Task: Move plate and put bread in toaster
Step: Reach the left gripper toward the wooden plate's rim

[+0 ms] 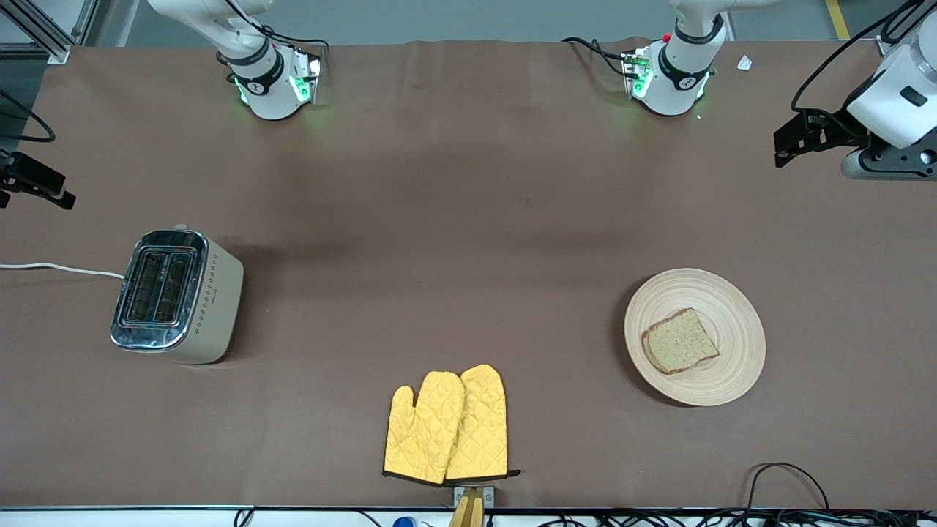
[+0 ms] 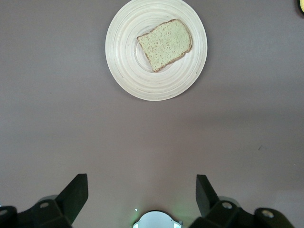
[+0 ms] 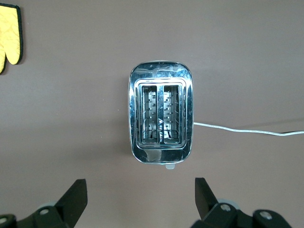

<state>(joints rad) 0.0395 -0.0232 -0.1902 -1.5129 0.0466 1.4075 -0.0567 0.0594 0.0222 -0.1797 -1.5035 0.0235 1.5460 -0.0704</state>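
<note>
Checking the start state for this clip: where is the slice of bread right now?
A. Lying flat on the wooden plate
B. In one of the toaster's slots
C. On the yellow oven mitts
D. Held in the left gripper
A: the bread lies flat on the wooden plate, and the wrist view shows both slots of the toaster empty.

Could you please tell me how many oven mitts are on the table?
2. Both mitts lie side by side, overlapping, at the table edge nearest the front camera, between the toaster and the plate. None seems hidden.
</note>
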